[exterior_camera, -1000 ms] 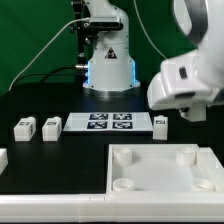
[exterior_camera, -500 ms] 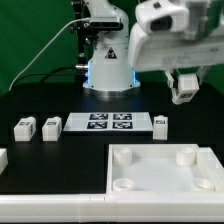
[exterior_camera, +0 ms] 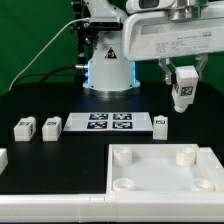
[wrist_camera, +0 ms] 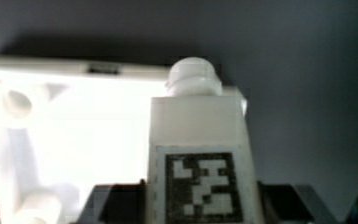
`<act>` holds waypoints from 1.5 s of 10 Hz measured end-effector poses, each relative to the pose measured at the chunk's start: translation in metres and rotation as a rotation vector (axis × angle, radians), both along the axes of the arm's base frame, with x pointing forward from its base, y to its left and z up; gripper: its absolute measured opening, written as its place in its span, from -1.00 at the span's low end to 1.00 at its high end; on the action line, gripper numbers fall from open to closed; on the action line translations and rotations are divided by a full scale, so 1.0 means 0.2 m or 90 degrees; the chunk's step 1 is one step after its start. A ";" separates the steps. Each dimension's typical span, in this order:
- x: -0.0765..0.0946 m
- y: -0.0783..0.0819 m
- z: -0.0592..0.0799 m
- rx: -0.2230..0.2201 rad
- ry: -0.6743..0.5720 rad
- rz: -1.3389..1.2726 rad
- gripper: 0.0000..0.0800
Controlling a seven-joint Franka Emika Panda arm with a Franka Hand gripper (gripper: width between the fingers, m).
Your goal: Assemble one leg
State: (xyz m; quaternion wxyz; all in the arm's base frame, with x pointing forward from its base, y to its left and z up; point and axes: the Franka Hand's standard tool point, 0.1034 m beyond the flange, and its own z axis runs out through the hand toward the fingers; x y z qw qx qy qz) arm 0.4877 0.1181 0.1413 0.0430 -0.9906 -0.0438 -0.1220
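While aloft, leg (exterior_camera: 183, 93) over black tabletop (exterior_camera: 60, 152), green backdrop (exterior_camera: 30, 40).

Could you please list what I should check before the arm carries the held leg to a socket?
1. Grip: ok; the gripper is shut on the leg, clear of the table.
2. Peg end: ok; in the wrist view the peg points away from the gripper.
3. Alignment: not ok; the peg is not over the socket seen there.
4. Sockets: ok; the four visible in the board are empty.
5. Nearest spare leg: ok; it lies apart from the board.
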 end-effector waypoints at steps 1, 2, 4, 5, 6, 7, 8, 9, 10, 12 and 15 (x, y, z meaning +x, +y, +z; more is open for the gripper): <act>-0.01 0.00 -0.01 0.004 -0.029 0.000 -0.27; -0.02 0.00 -0.01 0.002 -0.018 0.001 -0.27; 0.12 0.00 0.02 0.001 -0.033 0.005 -0.27; 0.21 0.00 0.02 0.006 -0.043 0.003 -0.27; 0.32 0.01 0.04 0.010 -0.057 0.003 -0.27; 0.42 0.02 0.07 0.010 -0.073 0.009 -0.27; 0.47 -0.02 0.07 -0.004 -0.084 0.048 -0.27; 0.47 -0.02 0.06 -0.003 -0.082 0.045 -0.27; 0.47 -0.02 0.06 -0.003 -0.082 0.046 -0.27; 0.48 -0.01 0.07 0.001 -0.104 0.042 -0.27; 0.52 -0.02 -0.11 0.002 -0.167 0.055 -0.27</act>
